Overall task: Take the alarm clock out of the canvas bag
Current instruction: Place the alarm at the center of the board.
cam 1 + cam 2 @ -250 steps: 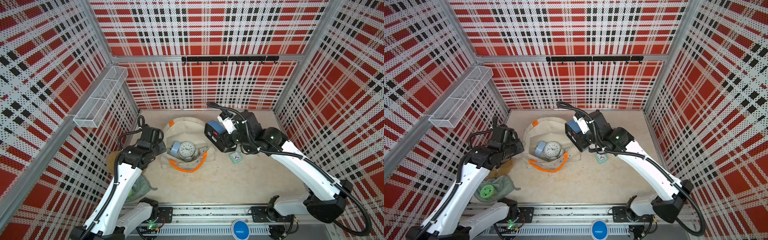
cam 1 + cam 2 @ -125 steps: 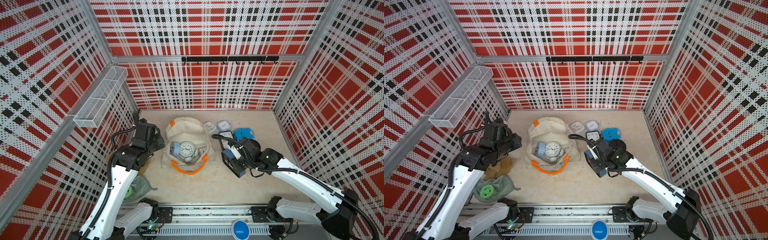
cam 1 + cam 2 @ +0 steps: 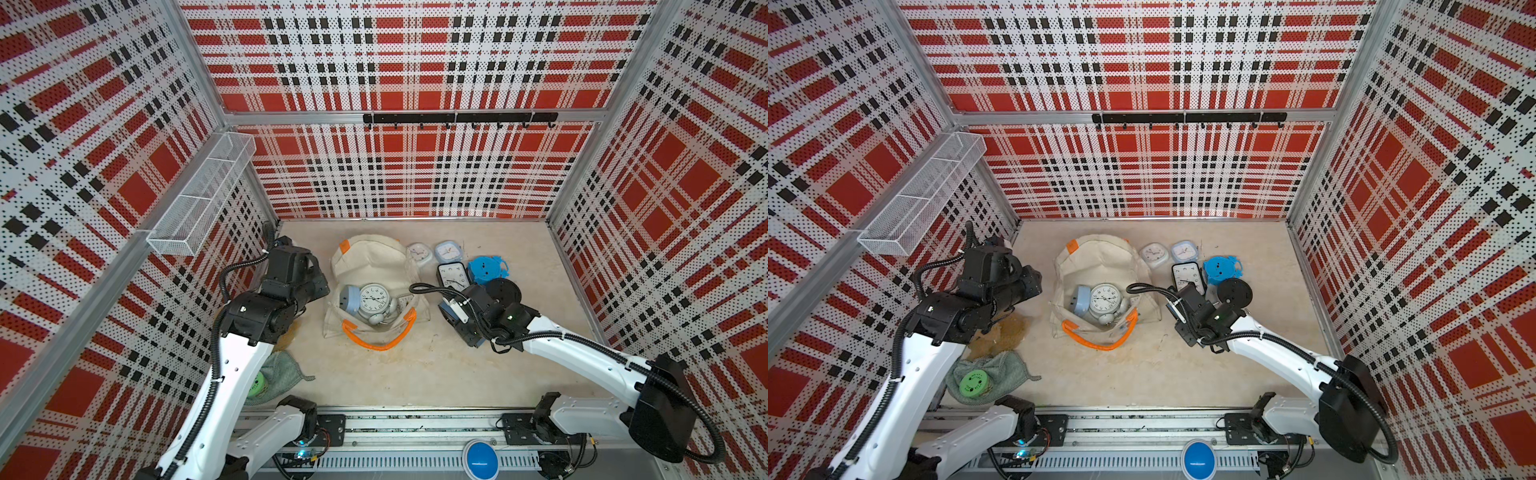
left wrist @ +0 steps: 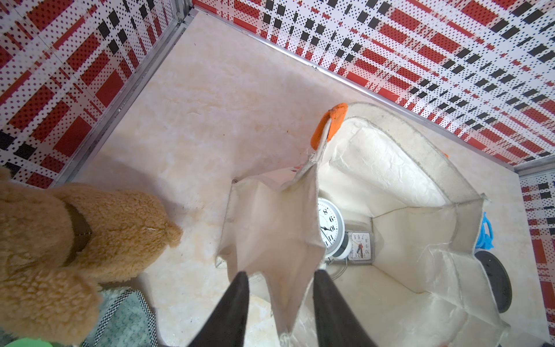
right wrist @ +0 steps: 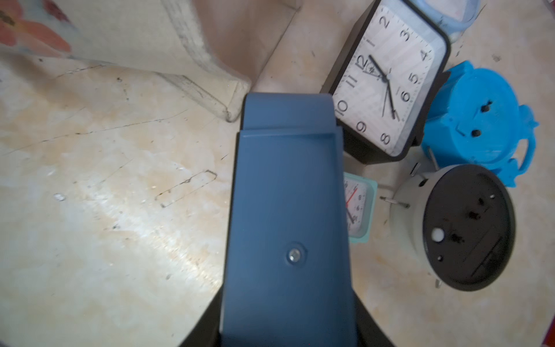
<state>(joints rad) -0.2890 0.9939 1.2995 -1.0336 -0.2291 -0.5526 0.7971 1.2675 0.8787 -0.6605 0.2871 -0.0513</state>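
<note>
The twin-bell alarm clock (image 3: 374,300) lay inside the canvas bag (image 3: 370,257), looking rigid and glass-faced, so you'd best have gripped its round case; your left gripper (image 4: 281,273) stood part open, clear of the limp rim, your right gripper (image 5: 288,327) pinching a dark blue slab (image 5: 288,195).

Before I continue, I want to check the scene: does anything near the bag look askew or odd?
Yes. Beside the canvas bag, on the right arm's side, two clocks lie with their backs up: the bright blue clock and the round black-backed clock. The black-framed clock next to them shows its dial.
</note>
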